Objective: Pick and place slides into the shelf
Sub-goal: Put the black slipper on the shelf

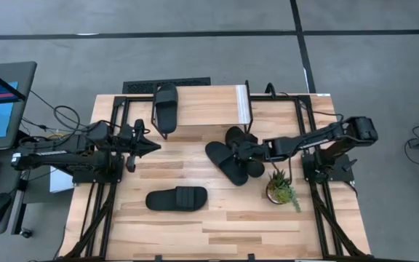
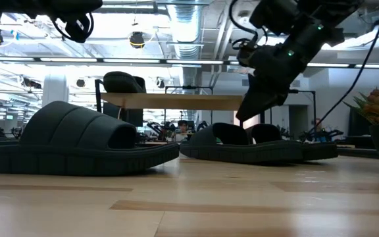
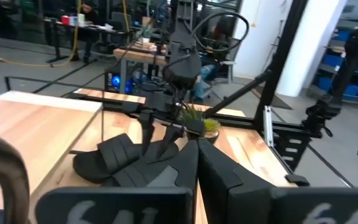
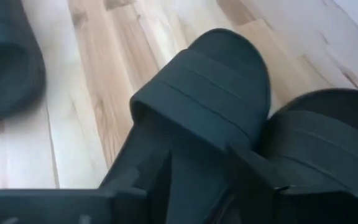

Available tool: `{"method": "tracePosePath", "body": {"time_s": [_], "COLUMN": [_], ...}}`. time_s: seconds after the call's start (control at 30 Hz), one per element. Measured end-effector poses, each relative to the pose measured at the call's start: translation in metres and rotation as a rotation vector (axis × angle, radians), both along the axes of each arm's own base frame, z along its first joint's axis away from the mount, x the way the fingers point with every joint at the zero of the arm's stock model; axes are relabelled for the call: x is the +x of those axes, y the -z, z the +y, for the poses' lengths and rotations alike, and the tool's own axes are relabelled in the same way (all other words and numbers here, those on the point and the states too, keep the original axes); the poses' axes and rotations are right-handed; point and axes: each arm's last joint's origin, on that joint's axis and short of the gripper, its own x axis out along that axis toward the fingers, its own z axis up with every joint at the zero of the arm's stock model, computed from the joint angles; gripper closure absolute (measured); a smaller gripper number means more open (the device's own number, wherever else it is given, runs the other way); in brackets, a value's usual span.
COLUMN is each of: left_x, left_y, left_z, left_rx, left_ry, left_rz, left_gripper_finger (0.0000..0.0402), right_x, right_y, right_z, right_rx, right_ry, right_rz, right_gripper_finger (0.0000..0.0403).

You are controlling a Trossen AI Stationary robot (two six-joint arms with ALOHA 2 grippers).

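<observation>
Seen from above, the right gripper [image 1: 244,151] reaches out level from its base toward the table's middle and sits over the two overlapping slides [image 1: 233,156], while the left gripper [image 1: 150,146] points inward with its fingers closed to a point, holding nothing; a third slide [image 1: 177,199] lies nearer the front, below and beside it, and a fourth slide [image 1: 166,106] rests on the shelf [image 1: 209,105] just beyond it. At table height, the right gripper [image 2: 252,112] slants down onto the paired slides [image 2: 255,146], fingers parted. Through the left wrist camera, those spread fingers [image 3: 148,134] stand over the pair. From the right wrist, a ribbed strap [image 4: 210,87] lies directly ahead, not gripped.
</observation>
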Motion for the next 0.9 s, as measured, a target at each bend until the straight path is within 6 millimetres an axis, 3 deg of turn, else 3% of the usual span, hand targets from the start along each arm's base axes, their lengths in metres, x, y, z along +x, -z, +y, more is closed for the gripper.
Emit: {"method": "tracePosePath", "body": {"time_s": [0.17, 0.33, 0.9], "left_x": [0.000, 0.000, 0.000], "left_y": [0.003, 0.004, 0.005], "left_z": [-0.001, -0.001, 0.000], "left_rx": [-0.005, -0.006, -0.007], "left_ry": [0.029, 0.030, 0.006], "left_rz": [0.035, 0.042, 0.048], "left_gripper_finger": [0.0401, 0.0401, 0.0401], "right_x": [0.008, 0.015, 0.017], "right_y": [0.004, 0.004, 0.011], "right_z": [0.007, 0.008, 0.000], "right_rx": [-0.087, -0.196, -0.323], "right_ry": [-0.105, -0.136, -0.216], "right_rz": [0.055, 0.088, 0.179], "right_gripper_finger": [0.0217, 0.0199, 0.0239]}}
